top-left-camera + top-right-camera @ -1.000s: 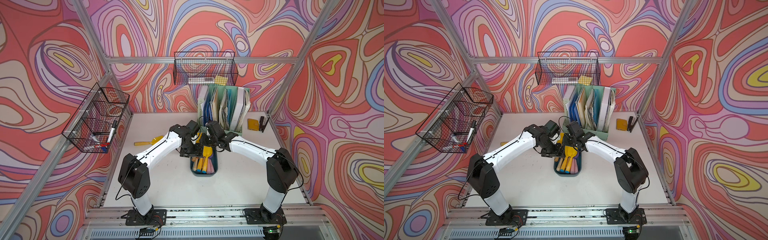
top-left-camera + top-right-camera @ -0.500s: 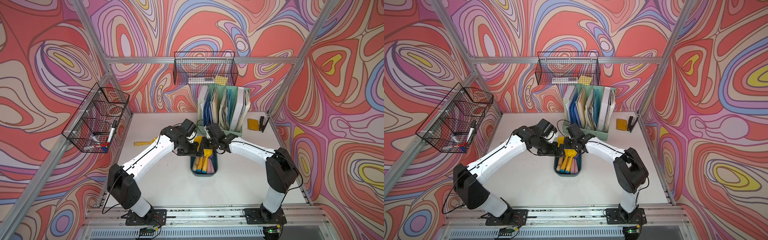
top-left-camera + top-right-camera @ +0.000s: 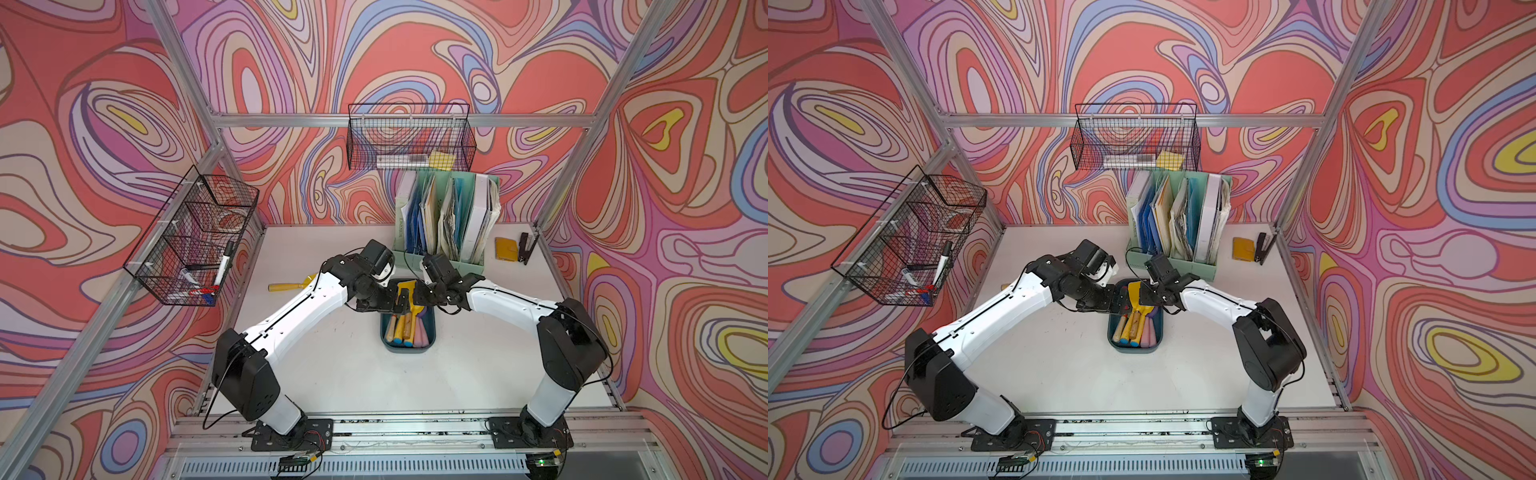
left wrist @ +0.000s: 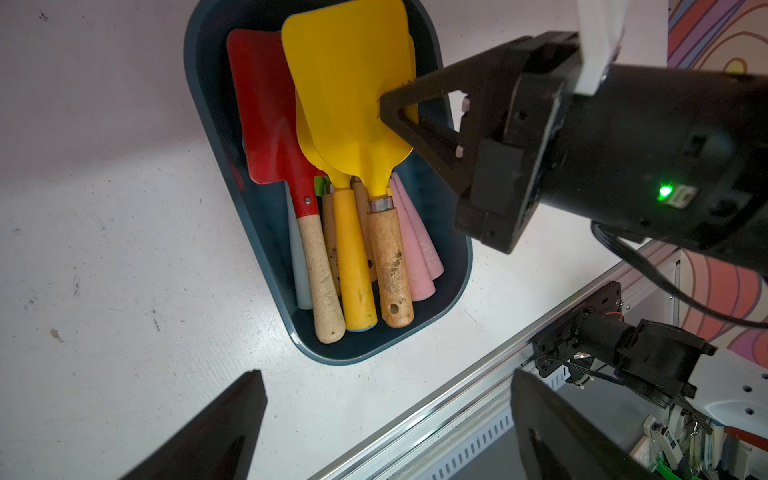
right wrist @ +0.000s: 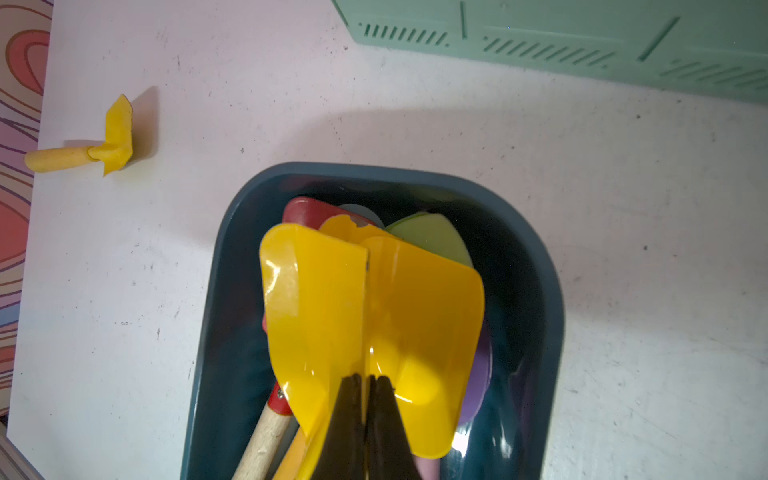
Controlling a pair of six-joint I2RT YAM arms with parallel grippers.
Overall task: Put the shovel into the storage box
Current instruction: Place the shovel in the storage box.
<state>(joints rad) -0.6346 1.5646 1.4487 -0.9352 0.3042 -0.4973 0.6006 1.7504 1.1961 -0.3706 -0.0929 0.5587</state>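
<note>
The storage box (image 3: pixel 408 350) (image 3: pixel 1133 350) (image 4: pixel 457 291) (image 5: pixel 374 172) sits mid-table with several toy shovels in it. On top of them lies a yellow shovel (image 3: pixel 405 291) (image 3: pixel 1133 291) (image 4: pixel 345 91) (image 5: pixel 316 299) with a wooden handle, its blade at the box's far end. My right gripper (image 5: pixel 369 377) (image 4: pixel 384 106) (image 3: pixel 417 293) is shut on the edge of that blade. My left gripper (image 4: pixel 386 374) (image 3: pixel 395 305) hangs open beside the box with nothing between its fingers. Another yellow shovel (image 3: pixel 286 286) (image 5: pixel 112 137) lies on the table to the left.
A mint-green file organiser (image 3: pixel 444 224) (image 5: pixel 582 41) stands right behind the box. Black wire baskets hang on the back wall (image 3: pixel 409 141) and left wall (image 3: pixel 195 237). A yellow pad (image 3: pixel 505 248) and black stapler (image 3: pixel 527 247) lie back right.
My left arm has swung its shoulder link down and to the left, and its jaws have spread a little wider. The right gripper stays shut on the yellow blade.
</note>
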